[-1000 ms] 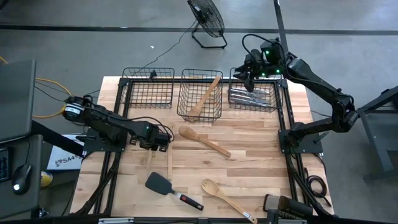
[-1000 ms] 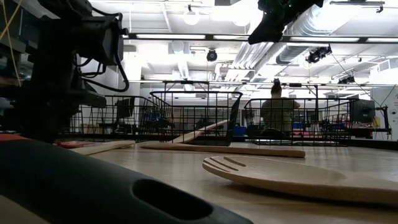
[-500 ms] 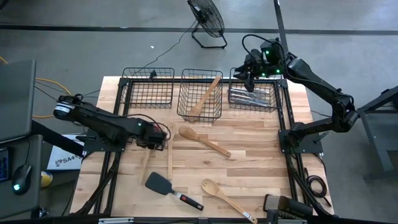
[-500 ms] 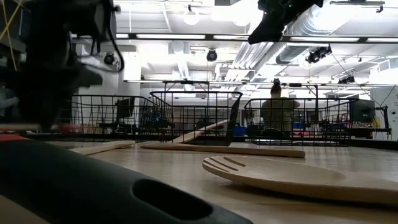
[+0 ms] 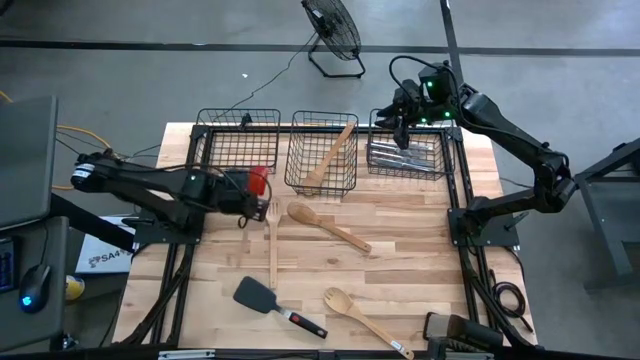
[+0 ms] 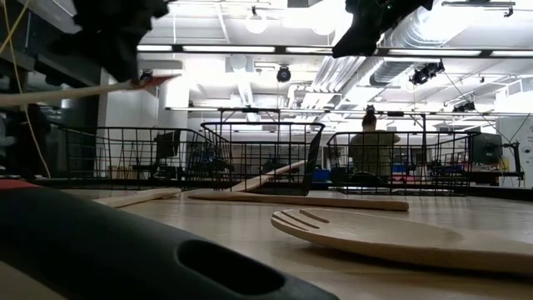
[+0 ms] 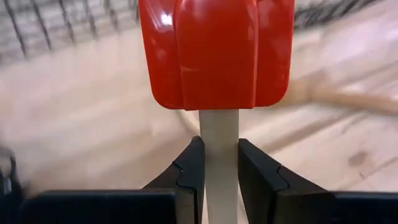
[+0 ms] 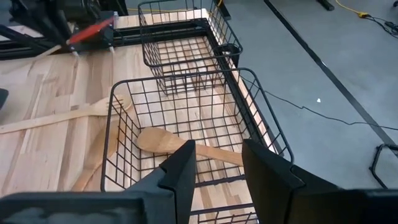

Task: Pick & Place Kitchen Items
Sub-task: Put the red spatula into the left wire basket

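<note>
My left gripper (image 5: 240,190) hangs above the table's left side, in front of the left wire basket (image 5: 238,140), shut on a red-headed spatula (image 7: 216,50) with a wooden handle. On the table lie a wooden fork (image 5: 272,240), a wooden spoon (image 5: 328,227), a black turner (image 5: 275,305) and a slotted wooden spoon (image 5: 365,320). The middle basket (image 5: 322,152) holds a wooden spoon leaning on its wall. Silver cutlery lies in the right basket (image 5: 408,150). My right gripper (image 5: 400,118) waits open above that basket, with nothing between its fingers. My left gripper pinches the spatula's wooden handle (image 7: 219,124) between its two fingers (image 7: 189,162), just below the red head. The gripper slants down from the table's left side. The spatula is lifted clear of the table and lies nearly level, its handle (image 6: 50,96) sticking out toward the near edge.
The three wire baskets stand in a row along the far edge. Black frame rails run along the table's left and right sides. A fan stands on the floor beyond the far edge. A person sits in the room behind the table (image 6: 369,146).
My left gripper has risen from the tabletop with the spatula and gone a little toward the far edge and the left basket, tipping up from a steep downward point. The spatula has come off the wood and now hangs clear, red head showing.
</note>
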Robot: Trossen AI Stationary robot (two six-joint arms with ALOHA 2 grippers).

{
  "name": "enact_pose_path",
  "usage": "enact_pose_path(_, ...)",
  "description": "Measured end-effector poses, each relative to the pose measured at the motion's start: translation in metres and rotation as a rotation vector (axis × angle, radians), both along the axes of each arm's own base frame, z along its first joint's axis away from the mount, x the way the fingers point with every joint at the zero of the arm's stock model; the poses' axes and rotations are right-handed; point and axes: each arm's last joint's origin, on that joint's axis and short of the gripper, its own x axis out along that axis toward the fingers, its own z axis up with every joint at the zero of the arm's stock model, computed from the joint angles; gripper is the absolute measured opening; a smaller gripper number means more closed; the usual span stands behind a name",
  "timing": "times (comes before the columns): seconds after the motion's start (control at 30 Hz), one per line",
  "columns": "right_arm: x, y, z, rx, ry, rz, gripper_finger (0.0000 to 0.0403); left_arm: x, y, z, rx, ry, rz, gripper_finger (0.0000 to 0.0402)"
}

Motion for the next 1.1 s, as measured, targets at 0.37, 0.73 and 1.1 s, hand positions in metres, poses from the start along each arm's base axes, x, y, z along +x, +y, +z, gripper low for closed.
enact_pose_path(0.37,0.0,0.0,0.0,-0.016,0.005,0.006,0.0123,0.0,0.025,0.056,0.366,-0.034,-0.015,0.0064)
enact_pose_path(0.73,0.0,0.0,0.0,-0.018,0.008,0.0,0.0123,-0.001,0.095,0.102,0.744,0.16,-0.14,0.0064)
enact_pose_path(1.1,-0.001,-0.003,-0.001,-0.032,0.037,-0.087,0.0123,-0.002,0.149,0.09,0.784,0.452,-0.098,0.0064)
